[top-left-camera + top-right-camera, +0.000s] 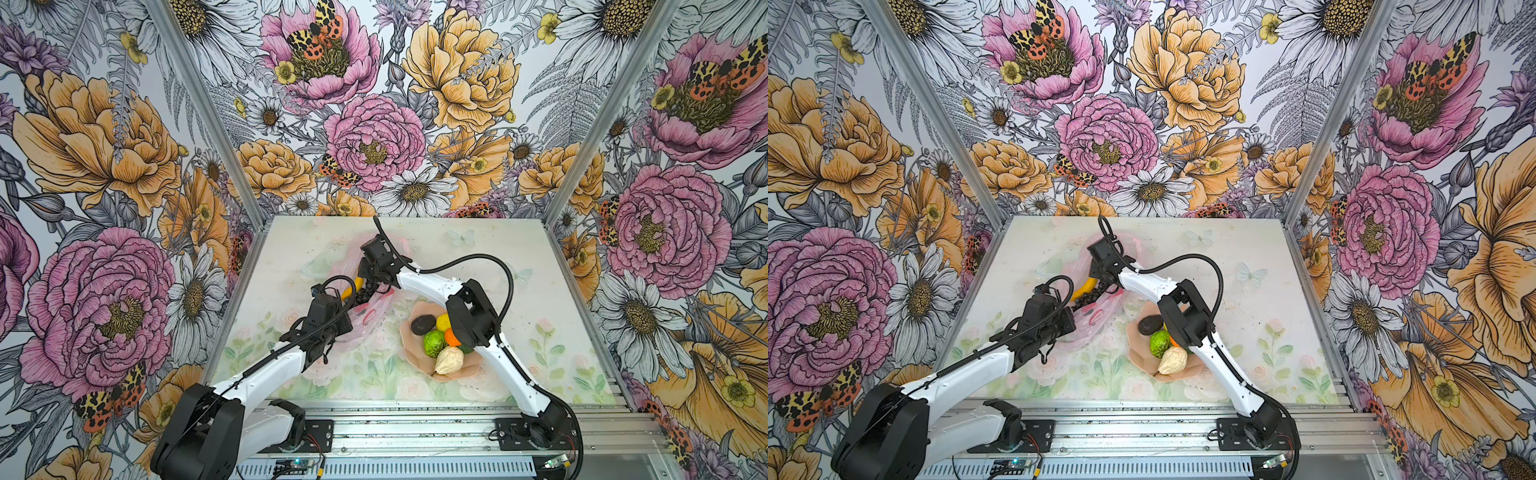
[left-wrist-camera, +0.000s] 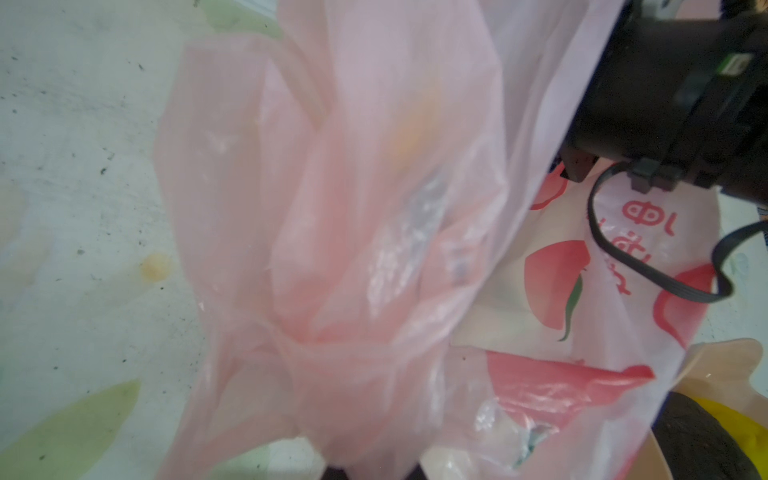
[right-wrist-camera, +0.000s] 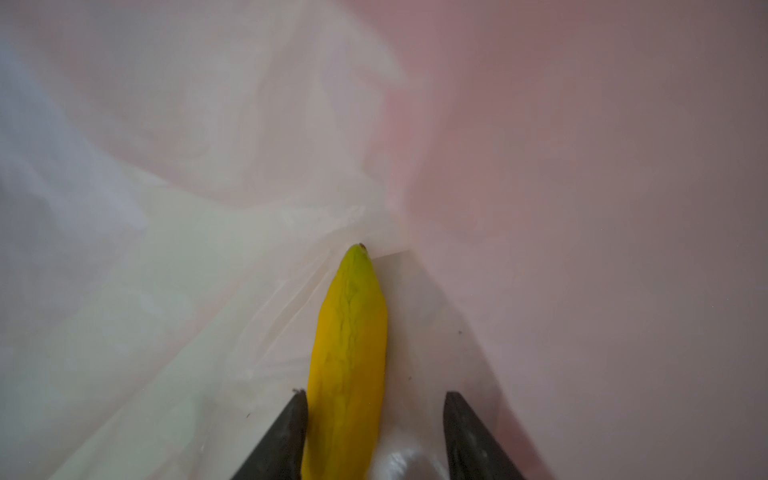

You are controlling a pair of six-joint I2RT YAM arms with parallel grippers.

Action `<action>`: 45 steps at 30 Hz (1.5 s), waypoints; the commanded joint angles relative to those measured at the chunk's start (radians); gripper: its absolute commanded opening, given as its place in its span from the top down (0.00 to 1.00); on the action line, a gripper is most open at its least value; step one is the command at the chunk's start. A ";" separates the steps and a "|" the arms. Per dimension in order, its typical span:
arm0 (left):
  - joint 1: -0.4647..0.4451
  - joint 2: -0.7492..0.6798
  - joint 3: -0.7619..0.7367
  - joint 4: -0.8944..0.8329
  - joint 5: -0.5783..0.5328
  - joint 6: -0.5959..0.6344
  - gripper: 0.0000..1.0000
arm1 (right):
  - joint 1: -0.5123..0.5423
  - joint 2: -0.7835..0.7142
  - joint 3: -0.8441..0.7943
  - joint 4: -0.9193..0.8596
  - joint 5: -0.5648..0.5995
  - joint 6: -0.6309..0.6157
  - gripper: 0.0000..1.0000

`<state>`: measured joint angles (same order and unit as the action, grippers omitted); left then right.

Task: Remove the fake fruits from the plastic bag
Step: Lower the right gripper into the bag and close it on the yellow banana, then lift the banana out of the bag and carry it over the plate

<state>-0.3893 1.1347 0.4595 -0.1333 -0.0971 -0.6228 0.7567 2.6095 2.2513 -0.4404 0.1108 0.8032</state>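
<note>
The pale pink plastic bag lies crumpled mid-table. My left gripper is shut on a bunched fold of the bag, and its fingers are hidden by the film. My right gripper reaches inside the bag and stands open around the yellow banana. One finger touches the banana; the other stands apart from it. A dark grape bunch lies beside the banana at the bag's mouth.
A peach plate sits right of the bag under the right arm. It holds a blackish avocado, lemon, green round fruit, orange tangerine and cream pear. Flowered walls enclose three sides.
</note>
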 commanded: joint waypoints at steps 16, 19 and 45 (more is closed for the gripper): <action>0.002 0.017 -0.014 0.024 0.003 -0.006 1.00 | 0.060 0.063 0.082 -0.127 0.129 -0.143 0.55; -0.003 0.031 -0.013 0.028 0.009 -0.005 1.00 | 0.054 0.047 0.089 -0.126 0.116 -0.123 0.63; 0.031 0.048 0.019 0.002 0.005 0.005 1.00 | 0.042 -0.218 -0.015 -0.121 0.026 -0.112 0.78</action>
<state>-0.3691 1.2011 0.4553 -0.1246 -0.0959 -0.6258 0.8036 2.4901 2.2723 -0.5686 0.1478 0.7082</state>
